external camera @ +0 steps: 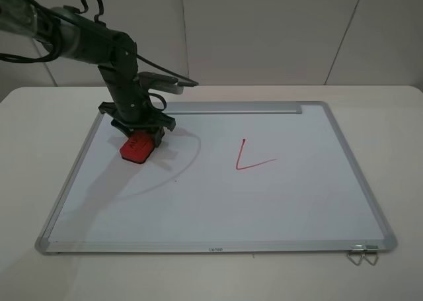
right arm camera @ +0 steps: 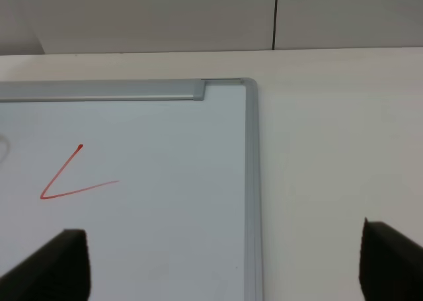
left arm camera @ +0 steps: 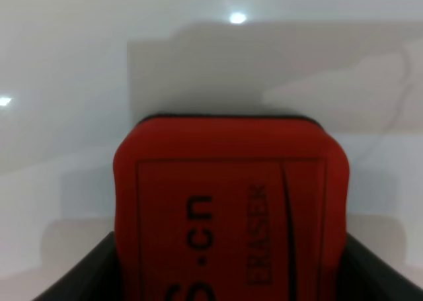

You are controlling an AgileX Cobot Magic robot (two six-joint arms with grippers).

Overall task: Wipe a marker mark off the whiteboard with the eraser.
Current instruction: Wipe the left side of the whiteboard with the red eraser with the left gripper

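The red eraser rests on the far-left part of the whiteboard, with my left gripper shut on it from above. In the left wrist view the eraser fills the lower half, its dark lettering facing up, with dark fingers at both sides and white board beyond. No letter "K" shows on the board in any view. My right gripper is open, facing toward the board's right edge from off its near side, and is outside the exterior high view.
A red "L"-shaped mark sits near the board's middle, also in the right wrist view. The silver tray strip runs along the far edge. A metal clip hangs at the near right corner. Cream table surrounds the board.
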